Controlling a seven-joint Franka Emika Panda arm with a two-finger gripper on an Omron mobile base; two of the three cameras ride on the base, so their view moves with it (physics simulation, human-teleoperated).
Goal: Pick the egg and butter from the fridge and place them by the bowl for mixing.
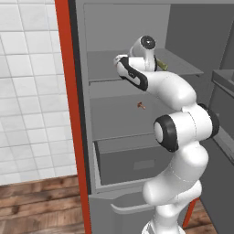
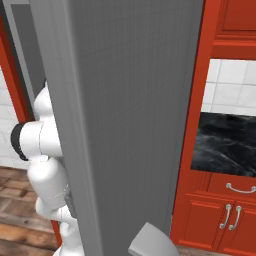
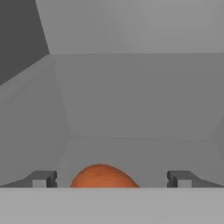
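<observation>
So the arm is reached right into the open fridge (image 1: 137, 91), up at the top shelf level, and in the hand view the gripper (image 3: 112, 179) has its 2 fingers spread wide with the egg (image 3: 103, 176) sitting between them — the orange-brown dome pokes up just above the bottom of the view, a bit nearer the left fingertip (image 3: 43, 178) than the right one. Neither tip is touching it as far as I can see, there's clear grey shelf on both sides. Behind the egg it's just the plain grey back wall and side walls of the compartment. From the left base view the hand itself is mostly hidden behind the arm's own wrist, but you can see a sliver of the butter (image 1: 161, 64) — pale olive-yellow — lying on that same top shelf just to the right of the wrist. 1 shelf down there's a small reddish-brown item (image 1: 141, 105) sitting by itself mid-shelf, and below that the grey drawer (image 1: 132, 167). In the right base view the grey fridge door (image 2: 135, 125) blocks most of the scene, with red cabinets (image 2: 220, 215) off to the right.
</observation>
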